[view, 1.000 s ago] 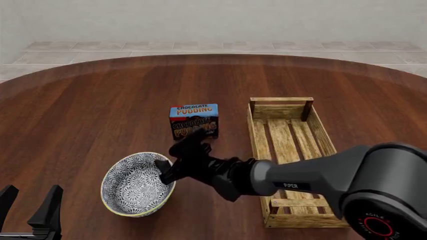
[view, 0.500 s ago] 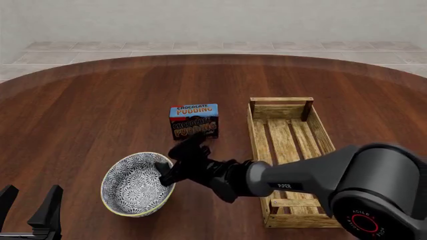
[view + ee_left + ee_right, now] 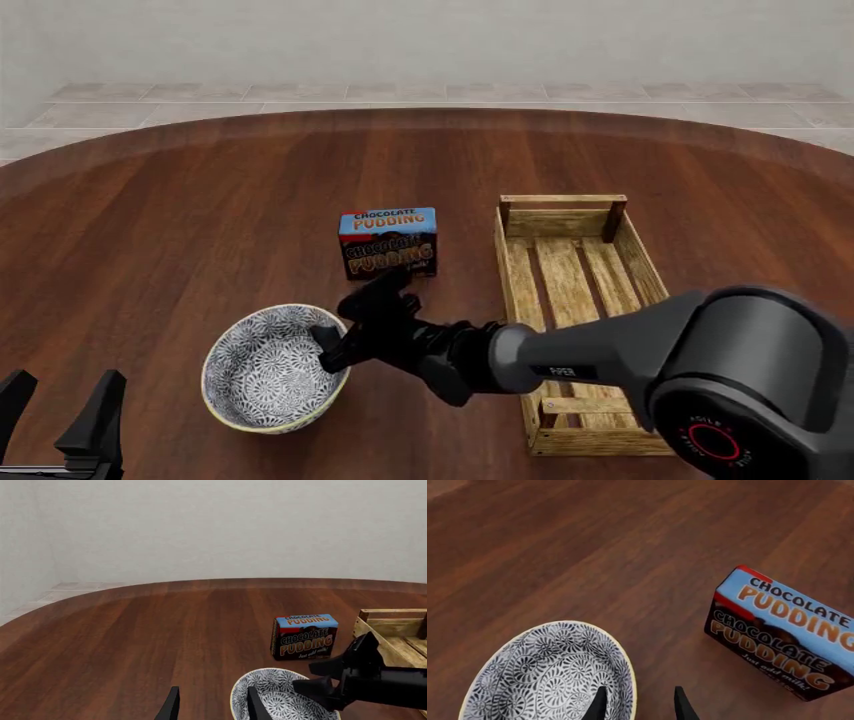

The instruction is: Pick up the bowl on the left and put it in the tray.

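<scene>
The bowl [image 3: 271,372] sits on the table at the front left, with a blue-grey floral pattern inside and a cream rim; it also shows as the bowl [image 3: 547,677] and the bowl [image 3: 277,700]. My right gripper [image 3: 334,342] is open at the bowl's right rim. In the right wrist view the right gripper [image 3: 639,706] straddles the rim, one finger inside and one outside. The wooden slat tray [image 3: 582,310] lies to the right with nothing in it. My left gripper [image 3: 60,415] stands open at the front left corner, apart from the bowl.
A chocolate pudding box [image 3: 387,242] stands upright behind the bowl, left of the tray, close to my right arm's forearm. The box [image 3: 784,640] is also near the right gripper's outer finger. The round brown table runs far back.
My right gripper has crept slightly down and left at the bowl's rim. The bowl, the box, the tray and the left gripper have not moved.
</scene>
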`<state>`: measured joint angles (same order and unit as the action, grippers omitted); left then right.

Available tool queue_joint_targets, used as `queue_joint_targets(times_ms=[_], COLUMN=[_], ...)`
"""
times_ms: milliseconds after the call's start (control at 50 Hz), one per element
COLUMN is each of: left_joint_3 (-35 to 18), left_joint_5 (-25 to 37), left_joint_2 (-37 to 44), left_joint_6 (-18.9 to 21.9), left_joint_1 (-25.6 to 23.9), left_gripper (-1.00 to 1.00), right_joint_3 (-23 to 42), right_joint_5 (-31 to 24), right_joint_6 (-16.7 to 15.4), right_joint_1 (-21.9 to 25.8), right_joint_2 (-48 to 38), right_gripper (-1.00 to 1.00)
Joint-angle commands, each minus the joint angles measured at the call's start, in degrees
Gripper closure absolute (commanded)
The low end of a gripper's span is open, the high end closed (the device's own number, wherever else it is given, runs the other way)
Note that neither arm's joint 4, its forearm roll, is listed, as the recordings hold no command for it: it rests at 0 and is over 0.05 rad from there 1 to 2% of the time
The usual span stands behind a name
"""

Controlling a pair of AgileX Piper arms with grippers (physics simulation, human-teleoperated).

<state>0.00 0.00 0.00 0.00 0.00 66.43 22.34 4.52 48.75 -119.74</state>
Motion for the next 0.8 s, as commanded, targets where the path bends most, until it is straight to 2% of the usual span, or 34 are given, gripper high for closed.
queue_joint_targets(times_ms=[20, 480, 500, 800], left_joint_3=[0.0, 0.0, 0.0, 0.0], left_joint_5=[0.0, 0.0, 0.0, 0.0], left_joint_2=[0.0, 0.0, 0.0, 0.0], left_joint_6=[0.0, 0.0, 0.0, 0.0], left_joint_1=[0.0, 0.0, 0.0, 0.0], left_gripper=[-1.0, -1.0, -1.0, -1.0], right_joint_3=[0.4, 2.1, 2.0, 1.2], right_joint_5=[0.0, 0.2, 0.3, 1.1], right_joint_6=[0.1, 0.2, -0.1, 0.6], right_joint_1=[-0.1, 0.0, -0.2, -0.1], right_joint_2=[-1.3, -3.9, -4.0, -3.7], right_gripper=[-1.0, -1.0, 1.0, 1.0])
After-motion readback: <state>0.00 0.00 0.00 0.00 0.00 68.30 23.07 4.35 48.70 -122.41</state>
